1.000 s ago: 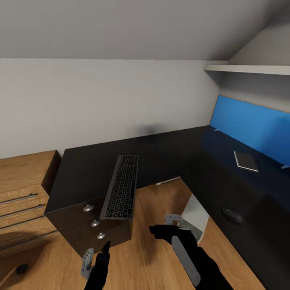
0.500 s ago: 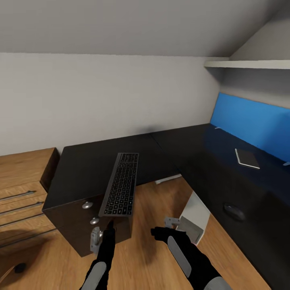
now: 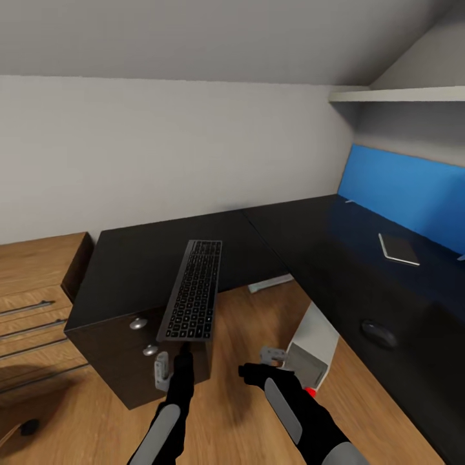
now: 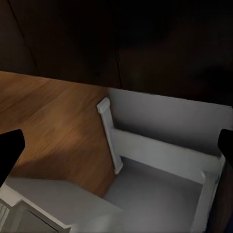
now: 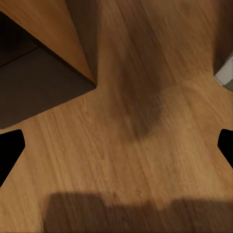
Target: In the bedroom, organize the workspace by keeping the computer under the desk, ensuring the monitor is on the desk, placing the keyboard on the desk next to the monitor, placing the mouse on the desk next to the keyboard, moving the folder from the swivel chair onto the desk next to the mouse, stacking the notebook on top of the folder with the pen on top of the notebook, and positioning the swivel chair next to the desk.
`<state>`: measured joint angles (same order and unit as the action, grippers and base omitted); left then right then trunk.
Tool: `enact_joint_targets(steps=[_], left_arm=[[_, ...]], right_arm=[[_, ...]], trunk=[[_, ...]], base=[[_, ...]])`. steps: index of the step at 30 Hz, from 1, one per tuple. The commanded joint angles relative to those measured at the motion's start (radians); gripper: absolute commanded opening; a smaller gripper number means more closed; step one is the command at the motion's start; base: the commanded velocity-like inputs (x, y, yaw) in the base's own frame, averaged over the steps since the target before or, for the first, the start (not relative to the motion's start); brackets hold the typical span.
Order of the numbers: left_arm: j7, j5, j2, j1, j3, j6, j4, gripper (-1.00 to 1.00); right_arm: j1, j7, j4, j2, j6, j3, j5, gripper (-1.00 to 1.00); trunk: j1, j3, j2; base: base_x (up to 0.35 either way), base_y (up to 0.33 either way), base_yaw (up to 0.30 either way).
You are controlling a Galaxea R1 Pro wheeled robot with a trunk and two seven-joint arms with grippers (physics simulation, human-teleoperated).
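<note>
**Keyboard at desk end, overhanging; left arm just below it**

Keyboard (image 3: 192,298) lies lengthwise on the left end of the desk (image 3: 129,271), above the drawer unit (image 3: 116,361), its near edge projecting past the desk edge. It is not beside any monitor. To the far left stands a wooden chest of drawers (image 3: 32,303).

Left gripper (image 3: 173,369) is raised directly below the keyboard's near edge, close to the drawer front. In the left wrist view both fingertips (image 4: 9,150) sit at the picture's outer edges with nothing between them: jaws spread wide, empty.

Right gripper (image 3: 261,365) hangs over the wood floor (image 3: 245,323) between the drawer unit and the computer (image 3: 313,345), which stands under the desk's inner edge with a red dot low down. The right wrist view shows the fingertips (image 5: 10,148) far apart over bare floor: wide, empty.

Further right, on the long wing in front of the blue back panel (image 3: 407,194), the mouse (image 3: 379,334) lies near the front edge and the notebook (image 3: 398,248) further back, well apart.

Judgement: the step in hand is collection of the keyboard. The next move calls for the left fingers to close on the overhanging edge, one above and one below. The slim body may tip or slide off when lifted from one end.
</note>
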<state>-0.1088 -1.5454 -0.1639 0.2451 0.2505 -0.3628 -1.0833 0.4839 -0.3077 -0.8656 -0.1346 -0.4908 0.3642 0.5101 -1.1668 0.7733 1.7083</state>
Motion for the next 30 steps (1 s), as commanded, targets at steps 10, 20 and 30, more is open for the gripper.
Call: enact_joint_targets(steps=[10, 20, 30], left_arm=[[0.001, 0.024, 0.006, 0.001, 0.024, -0.033, 0.015, 1.0], [0.009, 0.022, 0.009, 0.001, 0.026, -0.033, 0.033, 1.0], [0.027, 0.028, 0.012, -0.02, 0.085, -0.031, -0.026, 1.0]], right_arm=[[0.001, -0.01, -0.001, -0.002, -0.002, 0.018, 0.004, 1.0], [0.001, -0.01, -0.002, -0.002, -0.002, 0.02, 0.004, 1.0], [0.001, -0.01, -0.002, -0.002, -0.002, 0.021, 0.004, 1.0]], trunk=[[-0.019, 0.017, 0.036], [-0.019, 0.017, 0.036], [-0.019, 0.017, 0.036]], base=[[0.0, 0.0, 0.0], [0.0, 0.0, 0.0], [0.0, 0.0, 0.0]])
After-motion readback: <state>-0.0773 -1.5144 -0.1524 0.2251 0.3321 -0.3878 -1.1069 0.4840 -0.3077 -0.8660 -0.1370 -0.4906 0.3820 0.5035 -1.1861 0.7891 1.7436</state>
